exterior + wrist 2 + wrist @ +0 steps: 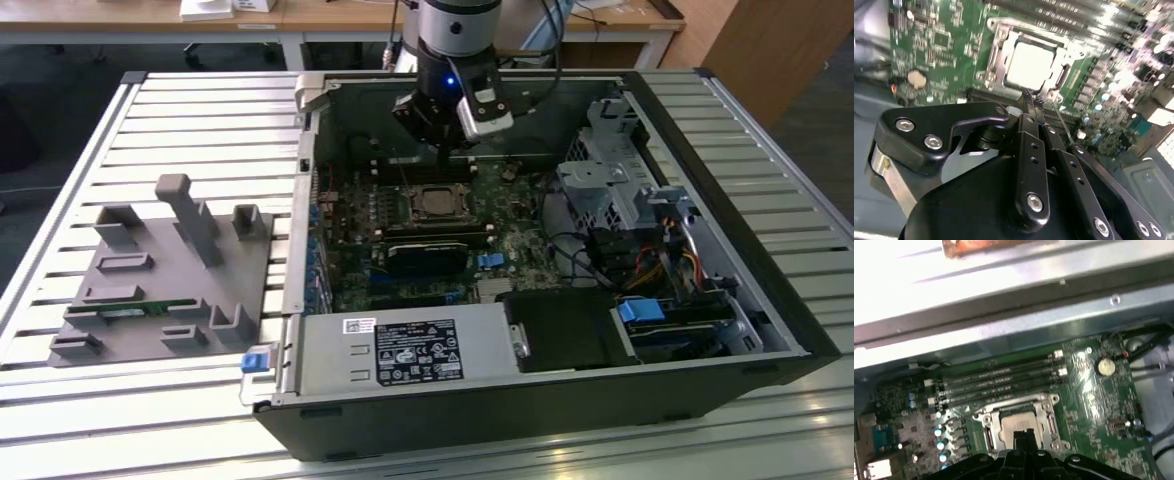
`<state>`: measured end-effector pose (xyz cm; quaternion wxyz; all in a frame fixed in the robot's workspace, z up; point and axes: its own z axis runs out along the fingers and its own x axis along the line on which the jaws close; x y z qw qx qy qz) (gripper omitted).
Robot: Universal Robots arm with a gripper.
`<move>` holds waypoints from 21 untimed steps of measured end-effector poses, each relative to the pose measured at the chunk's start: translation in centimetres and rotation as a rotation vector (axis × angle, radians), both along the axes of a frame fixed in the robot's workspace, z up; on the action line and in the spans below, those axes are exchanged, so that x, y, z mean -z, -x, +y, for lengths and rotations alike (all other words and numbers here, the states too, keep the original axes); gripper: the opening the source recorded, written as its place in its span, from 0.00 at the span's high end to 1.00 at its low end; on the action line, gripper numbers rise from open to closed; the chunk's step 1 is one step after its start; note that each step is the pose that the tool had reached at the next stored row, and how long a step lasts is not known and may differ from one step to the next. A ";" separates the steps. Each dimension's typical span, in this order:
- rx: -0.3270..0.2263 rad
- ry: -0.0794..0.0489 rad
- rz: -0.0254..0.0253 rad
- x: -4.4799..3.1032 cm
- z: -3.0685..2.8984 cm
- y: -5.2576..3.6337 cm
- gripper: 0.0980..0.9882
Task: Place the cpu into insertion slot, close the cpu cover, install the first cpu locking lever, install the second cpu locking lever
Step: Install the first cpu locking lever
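Fingers (pixel 1026 150) pressed together, tip against tip, the gripper (pixel 1029 97) points down into the open computer case (pixel 747 300). In both wrist views we see its tips (pixel 1024 434) at the edge of the cpu cover (pixel 999 47), on the side that faces the long memory slots (pixel 999 382). We cannot tell whether they touch the metal. The cpu (pixel 1029 62) lies flat in the insertion slot (pixel 411 208), its pale grey top showing through the cover's square window, and the cover lies down around it. Around the slot spreads the green motherboard (pixel 934 45), with a round coin cell (pixel 1104 366) well apart from the cpu. In the exterior view the case rests on its side on a slatted counter (pixel 200 100), and a grey fixture block (pixel 160 280) stands beside it at the exterior view's left.
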<state>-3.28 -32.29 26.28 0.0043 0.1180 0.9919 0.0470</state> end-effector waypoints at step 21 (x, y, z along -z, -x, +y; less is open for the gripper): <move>-0.220 -0.001 -0.0010 0.15 -0.07 1.41 0.98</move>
